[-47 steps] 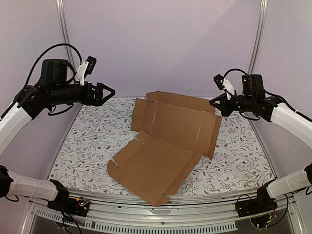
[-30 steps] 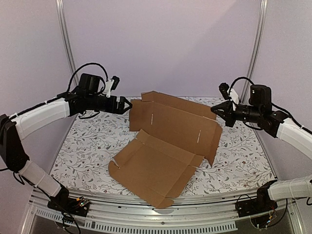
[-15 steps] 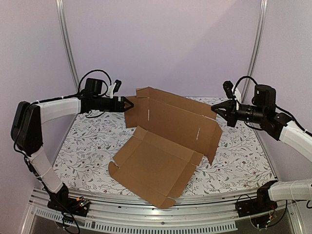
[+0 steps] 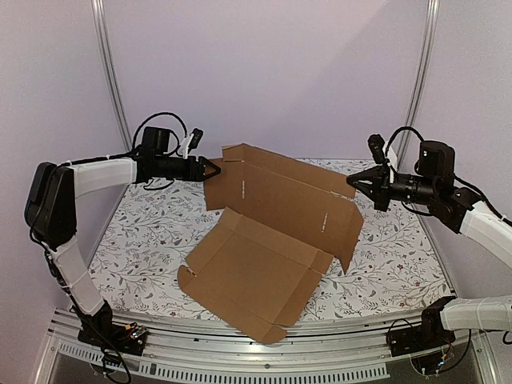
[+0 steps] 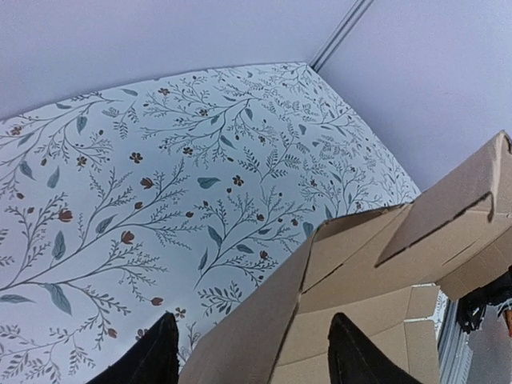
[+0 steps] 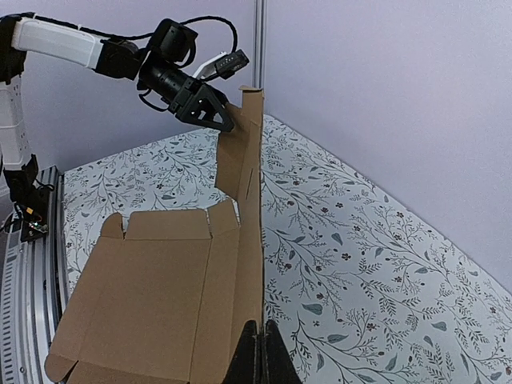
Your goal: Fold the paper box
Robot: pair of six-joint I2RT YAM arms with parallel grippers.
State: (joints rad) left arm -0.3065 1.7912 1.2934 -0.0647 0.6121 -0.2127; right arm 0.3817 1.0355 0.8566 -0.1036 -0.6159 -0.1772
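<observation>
The paper box [image 4: 256, 268] is a brown die-cut cardboard sheet. Its front panel lies flat on the floral table [image 4: 144, 232] and its rear panel [image 4: 280, 196] stands upright. My right gripper [image 4: 350, 181] is shut on the top right edge of the upright panel; in the right wrist view the fingertips [image 6: 262, 358] pinch the thin cardboard edge [image 6: 254, 240]. My left gripper [image 4: 212, 170] is open at the panel's left end. In the left wrist view its gripper [image 5: 256, 360] straddles the left side flap [image 5: 264, 328], which stands between the spread fingers without being clamped.
Purple walls enclose the table at the back and sides. Metal posts stand at the back left [image 4: 112, 88] and back right [image 4: 420, 76]. A metal rail [image 4: 240, 346] runs along the near edge, and the sheet's front corner reaches it.
My left gripper has swung right from the left side to the box's left end flap. The rear panel now stands more upright. My right gripper has stayed at the panel's right corner.
</observation>
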